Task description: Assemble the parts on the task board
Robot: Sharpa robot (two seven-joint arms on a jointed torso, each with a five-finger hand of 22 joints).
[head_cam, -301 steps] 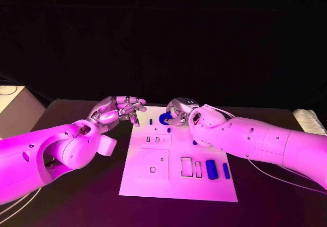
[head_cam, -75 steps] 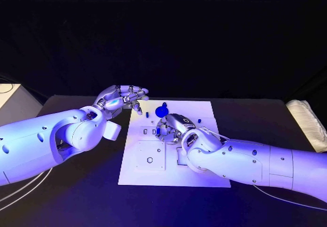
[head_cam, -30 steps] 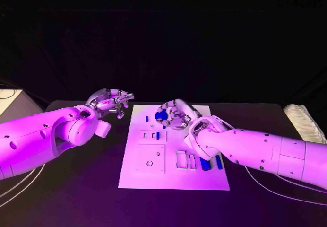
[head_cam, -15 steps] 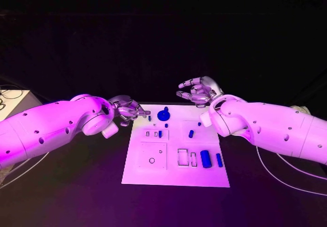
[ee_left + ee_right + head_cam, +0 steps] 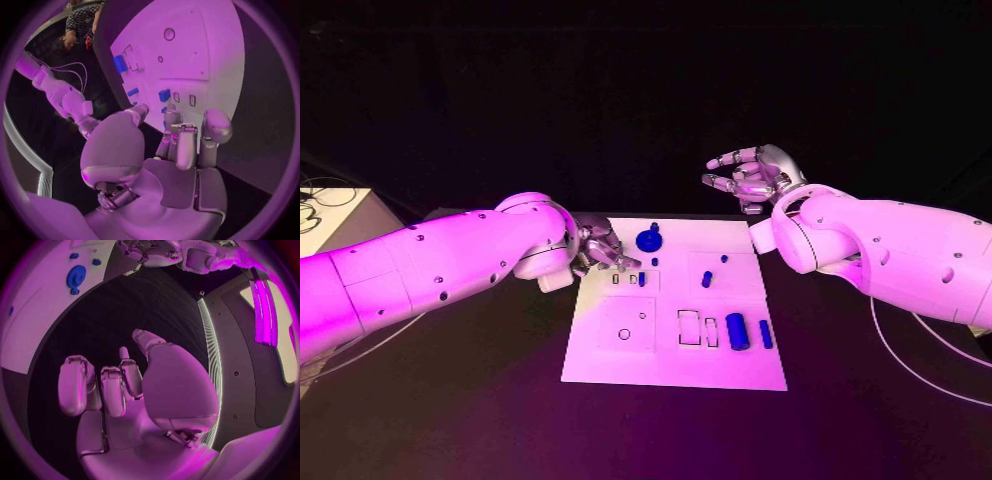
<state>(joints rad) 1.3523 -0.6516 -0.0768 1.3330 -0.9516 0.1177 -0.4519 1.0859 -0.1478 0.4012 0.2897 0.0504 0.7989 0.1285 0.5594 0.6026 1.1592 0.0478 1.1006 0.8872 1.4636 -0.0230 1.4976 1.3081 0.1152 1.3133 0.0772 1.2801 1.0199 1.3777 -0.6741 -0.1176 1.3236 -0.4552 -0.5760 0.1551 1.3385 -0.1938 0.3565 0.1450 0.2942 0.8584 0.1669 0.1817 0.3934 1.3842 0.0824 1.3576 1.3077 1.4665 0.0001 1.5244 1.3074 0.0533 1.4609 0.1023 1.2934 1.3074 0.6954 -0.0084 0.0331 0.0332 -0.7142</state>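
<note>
Black table (image 5: 473, 400) carries one white task board (image 5: 668, 360), lying flat at centre between the two arms.

Two hands. Left hand (image 5: 600, 246) is low at the board's far-left corner, fingers curled in; nothing visible in its grip, and the fingertips (image 5: 172, 118) are well above the board surface, not touching it. Right hand (image 5: 754, 174) is raised beyond the board's far-right corner, well off it, fingers spread and loosely curved, holding nothing.

Blue parts on the board, seven counted in the head view:
- one round gear-like part (image 5: 649, 240) near the far edge, just beside the left hand
- one thick cylinder (image 5: 736, 331) near the right edge
- one slimmer bar (image 5: 764, 333) just beside that cylinder
- one short peg (image 5: 707, 279) mid-board
- one small piece to the upper right of that peg
- one small piece (image 5: 640, 279) in the slot row
- one tiny piece (image 5: 652, 262) below the gear
</note>
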